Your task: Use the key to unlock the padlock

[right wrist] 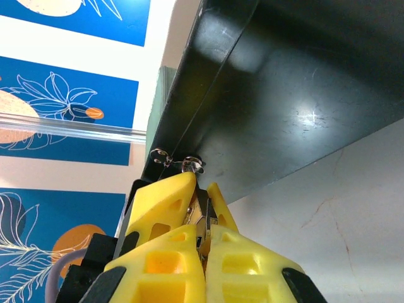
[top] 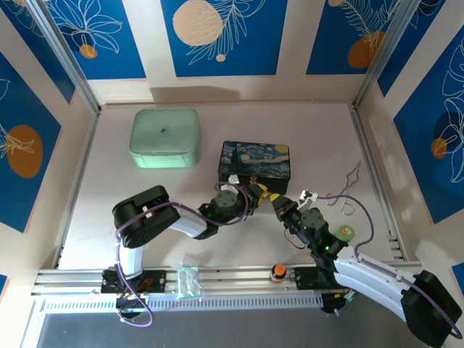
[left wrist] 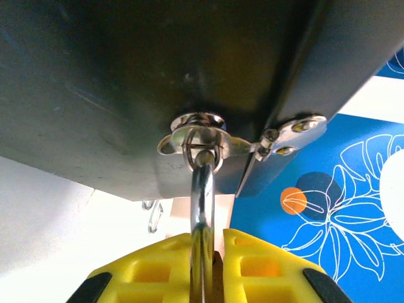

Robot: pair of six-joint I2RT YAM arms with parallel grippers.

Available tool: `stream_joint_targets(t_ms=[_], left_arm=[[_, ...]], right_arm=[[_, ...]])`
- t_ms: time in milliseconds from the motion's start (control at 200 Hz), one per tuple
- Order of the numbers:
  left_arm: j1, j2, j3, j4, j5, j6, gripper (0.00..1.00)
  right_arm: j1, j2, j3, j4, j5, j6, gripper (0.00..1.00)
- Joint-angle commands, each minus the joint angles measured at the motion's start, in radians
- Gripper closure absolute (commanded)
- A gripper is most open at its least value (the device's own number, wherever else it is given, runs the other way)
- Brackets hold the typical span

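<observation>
padlock (left wrist: pixel 203 202) in left claw (left wrist: pixel 207 241), hooked on box (left wrist: pixel 126 95)

Robot test cell in a lab was indicated. Pale table (top: pixel 217 225) was boxed in by blue leaf-print panels (top: pixel 225 36) held in aluminium corner posts (top: pixel 70 65). Left arm (top: pixel 185 225) and right arm (top: pixel 370 279), both cabled, were bolted to a slotted aluminium rail (top: pixel 232 279) at the near edge.
</observation>
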Motion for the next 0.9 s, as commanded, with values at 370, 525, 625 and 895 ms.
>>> stream_joint_targets(t_ms=[370, 525, 625, 895], left_arm=[[0.005, -0.022, 0.033, 0.046, -0.002, 0.038, 1.00], [0.018, -0.021, 0.023, 0.048, -0.007, 0.045, 1.00], [0.014, -0.016, 0.049, 0.043, 0.016, 0.050, 1.00], [0.013, -0.050, 0.017, 0.022, 0.018, 0.112, 1.00]], right_arm=[[0.050, -0.115, -0.039, -0.193, 0.011, 0.032, 1.00], [0.046, -0.287, -0.028, -0.347, 0.025, -0.007, 1.00], [0.001, -0.314, -0.027, -0.376, -0.035, -0.006, 1.00], [-0.258, -0.284, -0.016, -0.426, -0.422, -0.052, 1.00]])
